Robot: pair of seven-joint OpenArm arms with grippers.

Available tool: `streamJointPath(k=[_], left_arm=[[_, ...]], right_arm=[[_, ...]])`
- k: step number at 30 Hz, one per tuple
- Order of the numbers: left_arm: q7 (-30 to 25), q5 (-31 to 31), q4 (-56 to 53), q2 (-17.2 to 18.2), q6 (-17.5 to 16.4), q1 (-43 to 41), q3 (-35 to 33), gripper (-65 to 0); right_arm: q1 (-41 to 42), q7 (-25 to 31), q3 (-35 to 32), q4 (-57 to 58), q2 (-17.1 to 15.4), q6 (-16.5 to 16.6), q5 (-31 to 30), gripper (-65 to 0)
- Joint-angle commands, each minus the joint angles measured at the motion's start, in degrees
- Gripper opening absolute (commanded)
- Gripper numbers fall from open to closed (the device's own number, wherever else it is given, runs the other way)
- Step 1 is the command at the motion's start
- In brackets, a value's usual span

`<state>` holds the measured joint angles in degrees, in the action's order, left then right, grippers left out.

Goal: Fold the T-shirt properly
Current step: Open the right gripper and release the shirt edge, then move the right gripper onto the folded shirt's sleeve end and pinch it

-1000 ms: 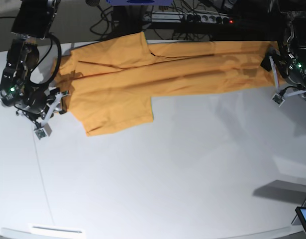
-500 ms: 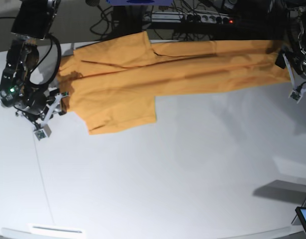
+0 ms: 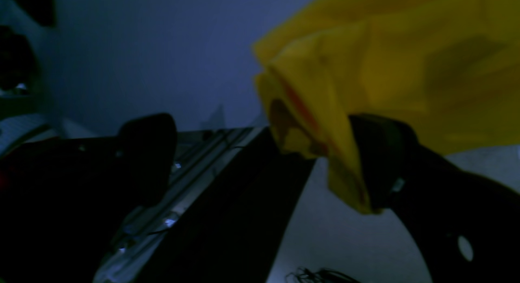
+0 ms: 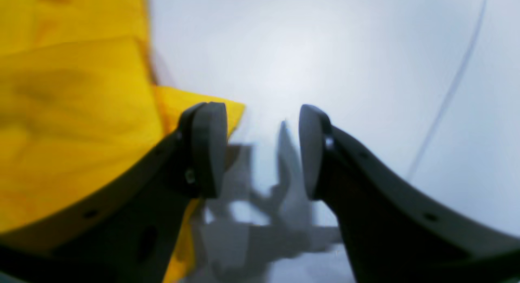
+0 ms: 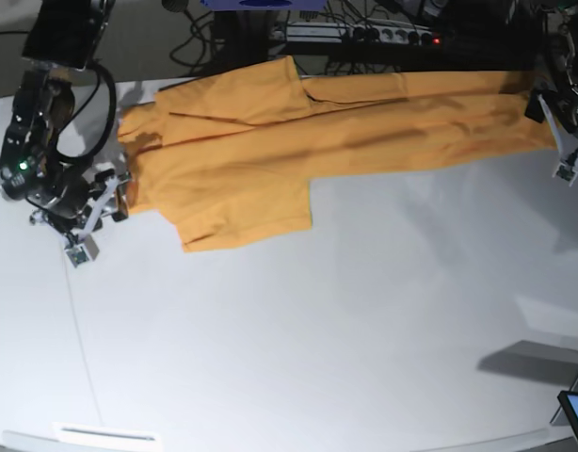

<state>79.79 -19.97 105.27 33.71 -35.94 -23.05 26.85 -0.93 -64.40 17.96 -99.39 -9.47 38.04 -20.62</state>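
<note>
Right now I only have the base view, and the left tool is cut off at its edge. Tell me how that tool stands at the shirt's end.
Observer: In the left wrist view the left tool is wide open. A bunched edge of the shirt drapes against one finger and is not pinched between the two.
Operator: Now report the right tool by the sleeve end.
Observer: The right wrist view shows the right tool open, with only bare table in its gap. The shirt lies beside one finger, outside that gap.
</note>
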Motion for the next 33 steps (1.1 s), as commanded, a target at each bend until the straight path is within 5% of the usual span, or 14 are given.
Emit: streamJointPath(k=[1, 5, 12, 18, 33], left_arm=[[0.2, 0.6, 0.7, 1.5, 0.3, 0.2, -0.7, -1.5], [0.2, 0.6, 0.7, 1.5, 0.5, 0.2, -4.0, -1.8], [0.2, 0.6, 0.7, 1.5, 0.5, 0.3, -4.1, -1.8], [0.2, 0.6, 0.7, 1.6, 0.5, 0.3, -4.0, -1.8], [0.2, 0.2, 0.9, 0.6, 0.3, 1.6, -4.0, -1.5]], right_arm=[[0.7, 1.1, -0.9, -3.8, -0.7, 2.0, -1.6, -37.3], [-1.3, 0.8, -3.1, -11.8, -0.7, 2.0, -4.7, -42.2], [-3.3, -4.6, -10.9, -12.5, -0.7, 2.0, -13.0, -65.0], [-6.7, -4.4, -13.9, -10.8, 1.5, 2.0, -20.9, -64.3], [-3.1, -2.2, -14.0, 13.6, 5.4, 2.0, -20.9, -64.3]])
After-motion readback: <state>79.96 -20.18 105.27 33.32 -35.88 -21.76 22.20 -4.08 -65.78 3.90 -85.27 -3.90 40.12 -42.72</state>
